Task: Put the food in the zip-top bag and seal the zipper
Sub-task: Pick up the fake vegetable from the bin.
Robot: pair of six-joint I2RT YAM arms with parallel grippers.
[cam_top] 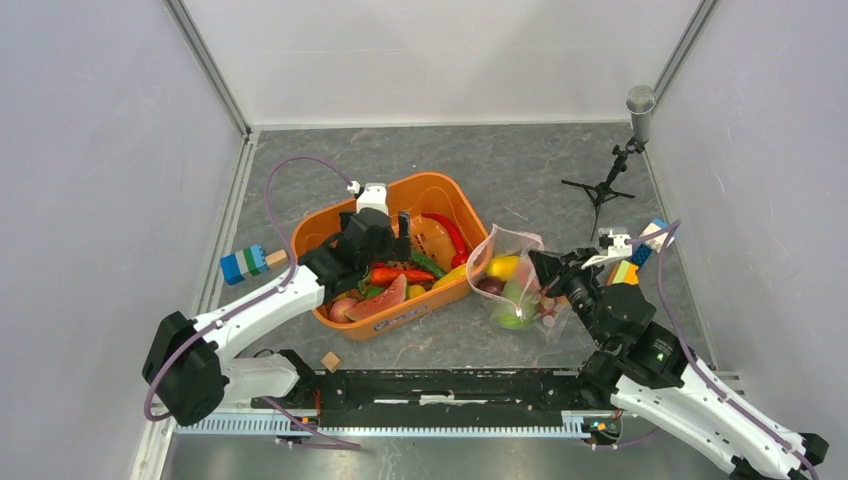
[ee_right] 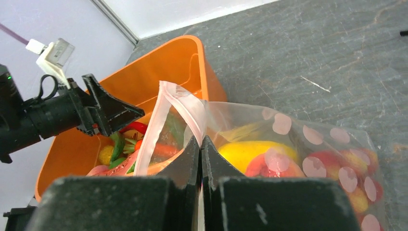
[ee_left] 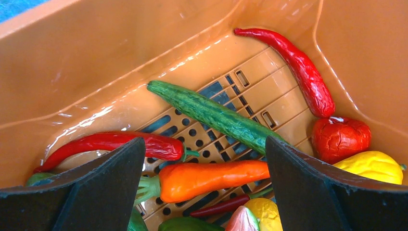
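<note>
Work stands partway: the clear pink-dotted plastic bag, at three o'clock from the orange plastic tub, holds a few toy fruits, its unsealed pink zipper strip pinched by the right gripper, while the left gripper hangs spread over toy vegetables left there.

- In the left wrist view, the fingers of the left end effector covered both lower corners, hiding one end of the carrot and of the cucumber
- The right end effector blocked the near part of the zip-top bag, which ran off the picture's bottom edge
- From above, the food inside the bag was too blurred to name piece by piece
</note>
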